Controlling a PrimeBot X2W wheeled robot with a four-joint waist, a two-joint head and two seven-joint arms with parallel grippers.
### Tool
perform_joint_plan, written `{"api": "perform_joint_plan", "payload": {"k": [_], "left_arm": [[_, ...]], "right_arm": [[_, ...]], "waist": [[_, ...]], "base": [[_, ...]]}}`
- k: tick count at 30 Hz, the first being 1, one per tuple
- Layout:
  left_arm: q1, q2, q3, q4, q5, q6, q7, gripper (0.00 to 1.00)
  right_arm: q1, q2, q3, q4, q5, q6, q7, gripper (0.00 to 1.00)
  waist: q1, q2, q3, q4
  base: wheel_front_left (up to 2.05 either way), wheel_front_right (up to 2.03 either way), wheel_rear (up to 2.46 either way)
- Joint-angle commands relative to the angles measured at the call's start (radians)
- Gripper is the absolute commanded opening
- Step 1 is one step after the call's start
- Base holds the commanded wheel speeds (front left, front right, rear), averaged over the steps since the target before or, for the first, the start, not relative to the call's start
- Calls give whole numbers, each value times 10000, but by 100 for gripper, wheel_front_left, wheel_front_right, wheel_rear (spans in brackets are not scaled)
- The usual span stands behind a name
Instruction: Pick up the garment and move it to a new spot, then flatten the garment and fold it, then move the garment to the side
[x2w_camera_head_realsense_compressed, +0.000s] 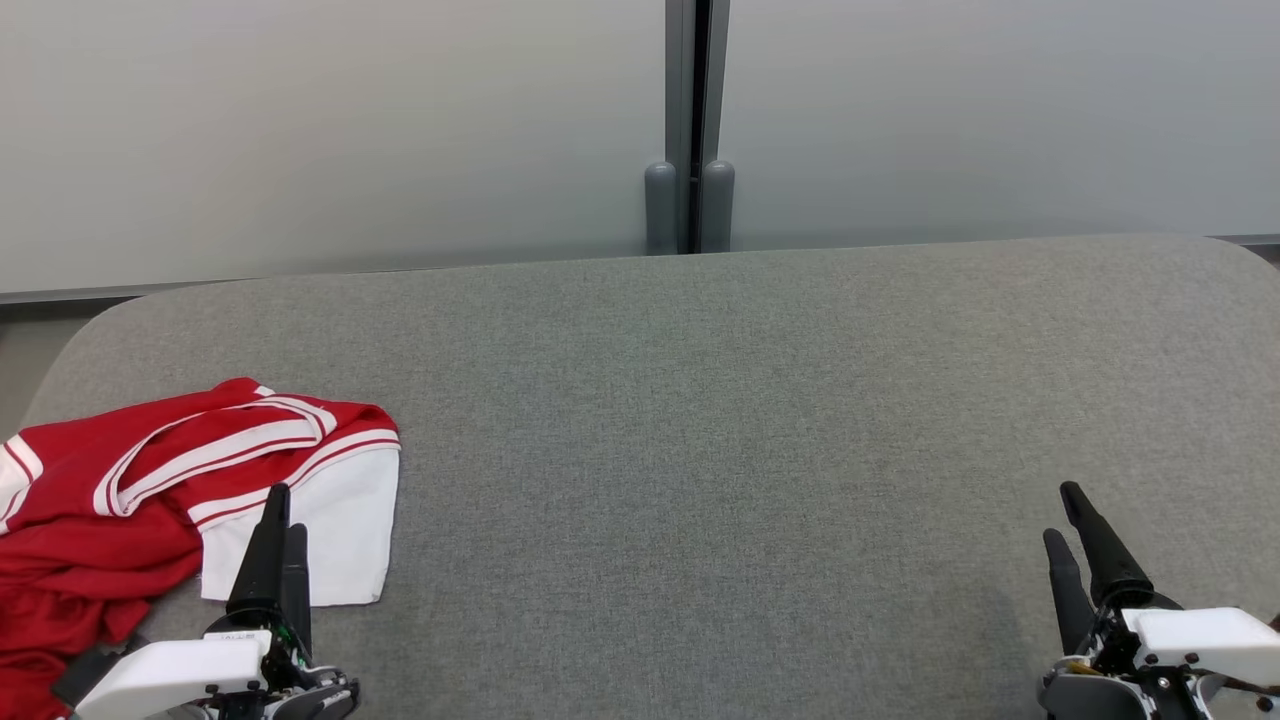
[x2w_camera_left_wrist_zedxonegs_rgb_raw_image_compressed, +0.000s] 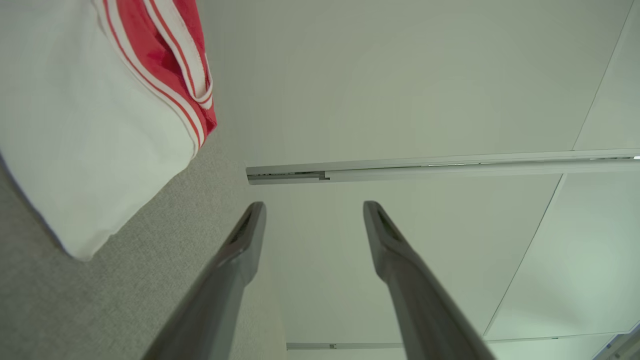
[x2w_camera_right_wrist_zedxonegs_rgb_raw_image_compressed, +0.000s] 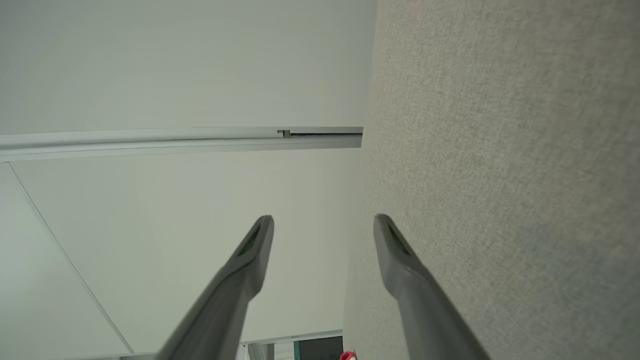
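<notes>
A red sports shirt (x2w_camera_head_realsense_compressed: 100, 500) with white stripes and a white panel lies crumpled in a loose heap at the lower left of the head view, running off the left edge.

Counter (x2w_camera_head_realsense_compressed: 700, 450): garment (x2w_camera_head_realsense_compressed: 120, 480) heaped on its near left part, reaching the left edge. Left tool (x2w_camera_head_realsense_compressed: 287, 510) at the near edge, just before the garment's right-hand flap. Right tool (x2w_camera_head_realsense_compressed: 1060, 513) at the near right, well apart from the garment. Behind the counter, wall panels (x2w_camera_head_realsense_compressed: 300, 130) with an upright post (x2w_camera_head_realsense_compressed: 690, 120) between them.
</notes>
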Motion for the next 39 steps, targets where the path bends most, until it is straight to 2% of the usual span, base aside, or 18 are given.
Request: {"api": "perform_joint_plan", "payload": {"k": [1,7,16,26,31,39], "left_arm": [[-218,108,-59,-320,217,-2,-122,100],[-224,122,-165,-610,745,-3,-397,100],[-239,140,-157,-1041,2099,-5,-778,100],[-261,157,-282,-1449,4223,15,-1158,100],[-253,162,-424,-1585,5064,119,-1302,100],[-226,174,-670,-1733,7005,435,-1567,100]], "right_arm": [[-336,-90,156,-341,-174,31,-160,100],[-457,-140,545,-640,-561,34,-446,100],[-626,-175,943,-1043,-1729,37,-825,100],[-786,-229,1369,-1301,-3489,41,-1212,100],[-864,-294,1581,-1382,-4262,43,-1350,100],[-999,-376,1864,-1420,-6000,46,-1617,100]], "waist": [[0,0,1,3],[0,0,9,17],[0,0,42,49],[0,0,100,73],[0,0,134,83],[0,0,212,95]], "base": [[0,0,0],[0,0,0],[0,0,0],[0,0,0],[0,0,0],[0,0,0]]}}
